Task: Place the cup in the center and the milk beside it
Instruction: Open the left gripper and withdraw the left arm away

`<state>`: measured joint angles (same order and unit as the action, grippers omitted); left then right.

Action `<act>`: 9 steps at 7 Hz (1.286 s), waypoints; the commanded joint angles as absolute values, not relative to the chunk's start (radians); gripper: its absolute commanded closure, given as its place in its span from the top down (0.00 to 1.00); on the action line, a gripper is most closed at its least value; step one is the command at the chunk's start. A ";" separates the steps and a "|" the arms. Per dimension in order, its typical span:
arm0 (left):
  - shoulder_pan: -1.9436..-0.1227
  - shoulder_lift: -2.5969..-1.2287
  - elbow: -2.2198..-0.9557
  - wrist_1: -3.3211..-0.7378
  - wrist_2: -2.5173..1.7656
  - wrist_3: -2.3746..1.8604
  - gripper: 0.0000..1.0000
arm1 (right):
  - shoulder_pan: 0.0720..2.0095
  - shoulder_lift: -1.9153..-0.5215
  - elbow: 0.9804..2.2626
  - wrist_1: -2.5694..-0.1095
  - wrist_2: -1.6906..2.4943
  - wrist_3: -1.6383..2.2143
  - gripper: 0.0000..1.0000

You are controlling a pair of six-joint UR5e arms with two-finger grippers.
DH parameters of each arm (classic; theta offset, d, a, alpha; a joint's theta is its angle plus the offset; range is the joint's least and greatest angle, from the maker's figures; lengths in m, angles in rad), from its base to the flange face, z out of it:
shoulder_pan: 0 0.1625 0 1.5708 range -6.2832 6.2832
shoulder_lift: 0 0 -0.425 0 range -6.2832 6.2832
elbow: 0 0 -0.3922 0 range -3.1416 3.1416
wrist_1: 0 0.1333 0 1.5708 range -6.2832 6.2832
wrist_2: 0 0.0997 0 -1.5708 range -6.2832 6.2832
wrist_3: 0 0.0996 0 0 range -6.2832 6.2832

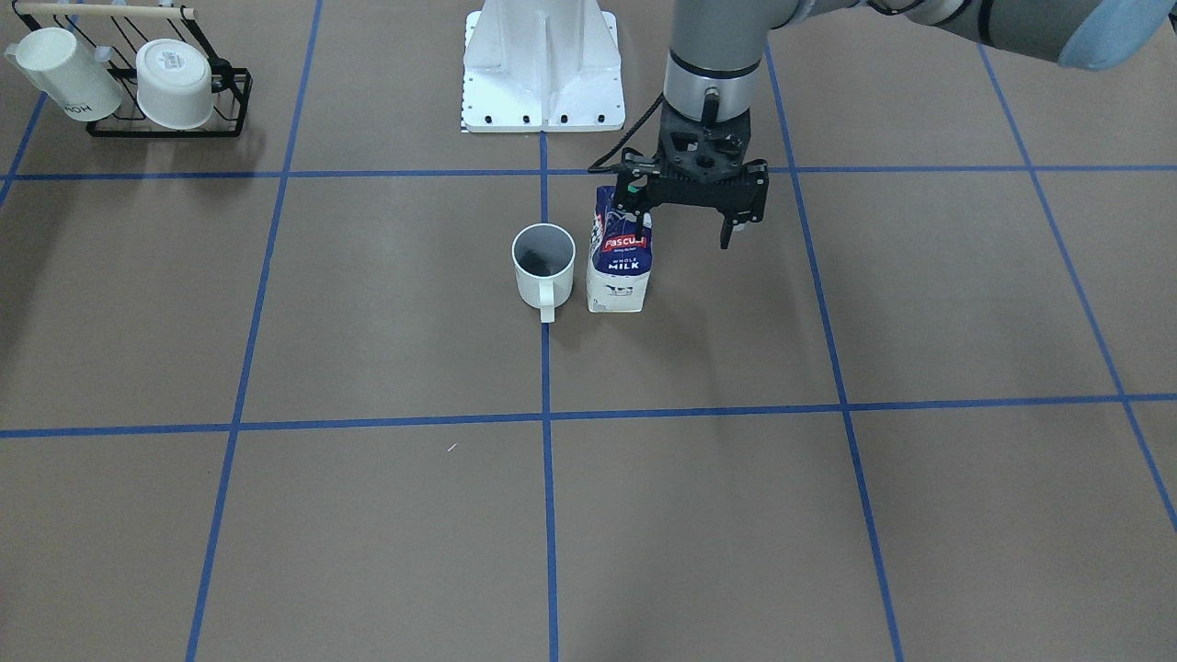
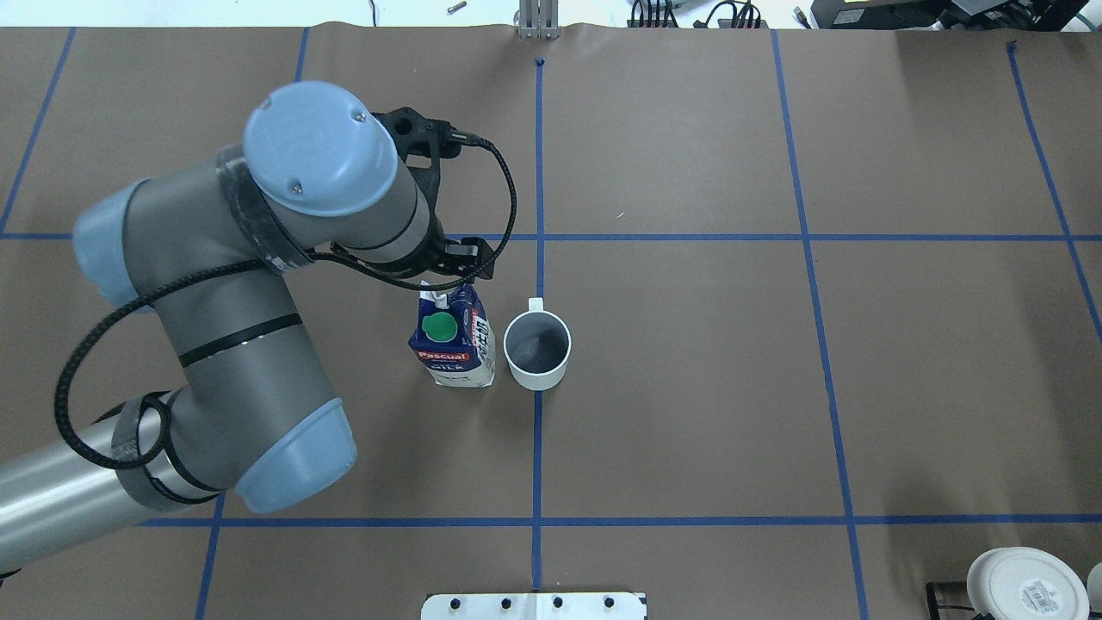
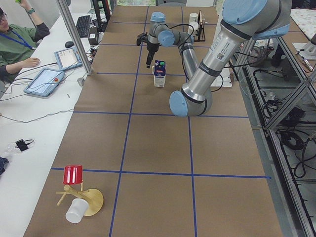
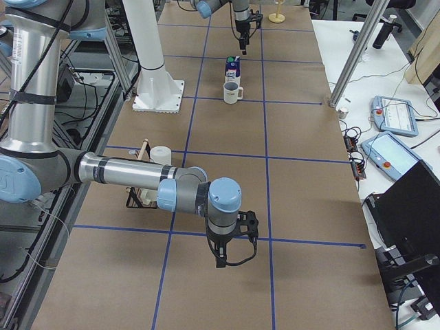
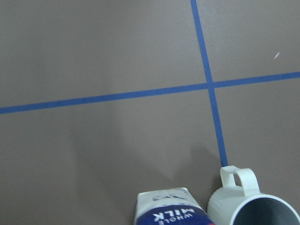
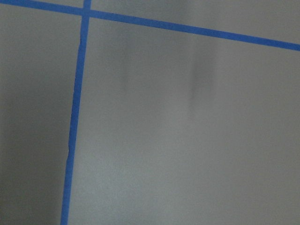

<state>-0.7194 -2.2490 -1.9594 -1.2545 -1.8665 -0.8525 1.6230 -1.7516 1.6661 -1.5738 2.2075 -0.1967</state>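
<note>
Across the counter (image 1: 386,515) from the robot, the front-facing view shows the left fingers (image 1: 731,225) pointing down, spread apart and holding nothing. One finger overlaps the top of the upright Pascual whole-milk carton (image 1: 619,267). The white mug (image 1: 543,267) stands close beside the carton, on its side away from the fingers, on a blue tape line (image 1: 548,368) at the counter's middle.

From overhead, the arm partly hides the fingers; carton and mug stand just on the robot's side of them.

From the left end, the fingers hang just beside the carton's top, apart from it.

From the right end, the right fingers (image 4: 220,254) hang low, well apart from both things; I cannot tell whether they are apart or together.

The left wrist view catches the carton's lower front and mug rim at its lower edge.
</note>
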 commanded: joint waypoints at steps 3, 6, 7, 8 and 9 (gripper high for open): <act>-1.248 -1.955 -1.941 -1.216 -2.169 -0.011 0.99 | 1.623 -1.750 1.644 -1.574 2.212 -0.196 1.00; -1.489 -1.767 -1.755 -1.305 -2.174 0.110 0.99 | 1.623 -1.746 1.654 -1.568 2.212 -0.193 1.00; -1.509 -1.719 -1.752 -1.345 -2.177 0.112 0.99 | 1.623 -1.741 1.651 -1.557 2.215 -0.189 1.00; -1.543 -1.688 -1.749 -1.359 -2.178 0.142 0.99 | 1.623 -1.737 1.654 -1.557 2.217 -0.187 1.00; -1.586 -1.648 -1.746 -1.364 -2.183 0.228 0.99 | 1.623 -1.736 1.654 -1.557 2.224 -0.187 1.00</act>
<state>-1.5366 -1.6946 -1.7522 -1.3488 -2.1784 0.1535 1.6229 -1.7387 1.6526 -1.5584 2.2176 -0.1883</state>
